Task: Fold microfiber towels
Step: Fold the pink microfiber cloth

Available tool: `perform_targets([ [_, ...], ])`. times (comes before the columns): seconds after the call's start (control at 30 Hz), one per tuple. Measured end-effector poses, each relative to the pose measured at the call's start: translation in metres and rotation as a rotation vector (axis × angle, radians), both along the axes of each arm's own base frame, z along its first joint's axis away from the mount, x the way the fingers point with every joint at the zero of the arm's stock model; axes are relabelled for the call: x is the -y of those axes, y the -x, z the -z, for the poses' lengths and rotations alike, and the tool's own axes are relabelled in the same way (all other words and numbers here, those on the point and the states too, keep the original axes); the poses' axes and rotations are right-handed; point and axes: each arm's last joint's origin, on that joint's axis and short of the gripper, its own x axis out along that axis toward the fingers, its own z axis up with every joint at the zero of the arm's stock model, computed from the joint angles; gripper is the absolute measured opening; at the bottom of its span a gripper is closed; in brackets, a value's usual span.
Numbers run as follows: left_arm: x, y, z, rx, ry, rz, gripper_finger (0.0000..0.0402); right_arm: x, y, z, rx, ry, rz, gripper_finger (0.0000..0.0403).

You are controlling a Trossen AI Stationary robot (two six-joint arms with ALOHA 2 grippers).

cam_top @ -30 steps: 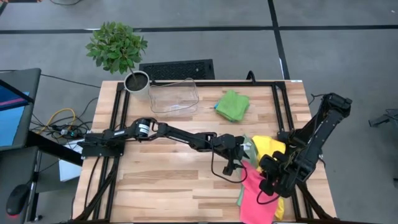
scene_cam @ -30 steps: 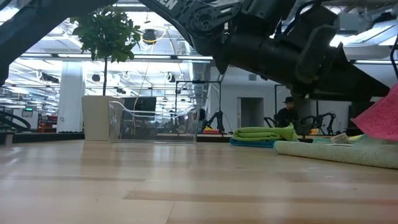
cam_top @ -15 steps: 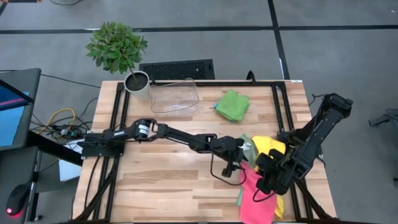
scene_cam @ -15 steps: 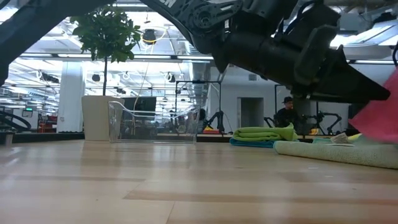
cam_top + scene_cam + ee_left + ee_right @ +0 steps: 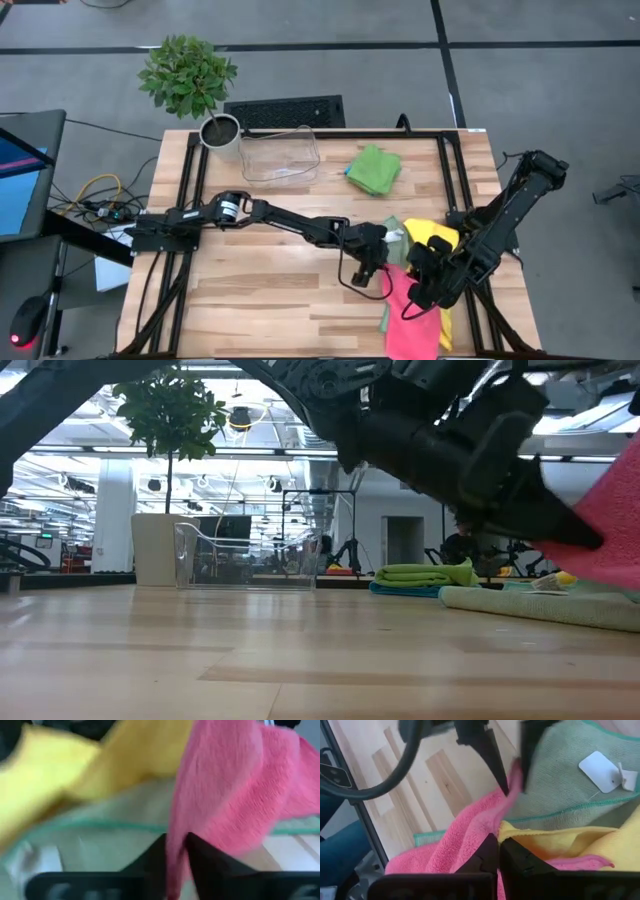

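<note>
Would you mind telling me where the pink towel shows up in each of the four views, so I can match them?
High view: pink towel, lower right, between both grippers.
Low view: far right edge.
Left wrist view: right of centre, pinched by the left gripper.
Right wrist view: lower centre.
Shared landmark: the pale sage green towel.

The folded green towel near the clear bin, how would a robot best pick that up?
Judging by its pose, the green towel lies flat and folded, clear of the bin. A gripper would probably come straight down and pinch one free corner or edge, where the layers can lift.
</note>
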Motion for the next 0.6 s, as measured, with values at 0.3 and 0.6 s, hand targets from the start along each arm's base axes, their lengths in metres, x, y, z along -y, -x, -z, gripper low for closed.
perform_targets([
  [0.3, 0.043, 0.046, -0.062, -0.217, -0.071, -0.036, 0.0001, 0.004, -0.002, 0.0, 0.032, 0.043, 0.028, 0.0049],
  [0.6, 0.121, 0.126, -0.114, -0.363, -0.271, -0.082, 0.0, 0.007, -0.015, -0.004, 0.128, 0.087, -0.019, 0.0116],
])
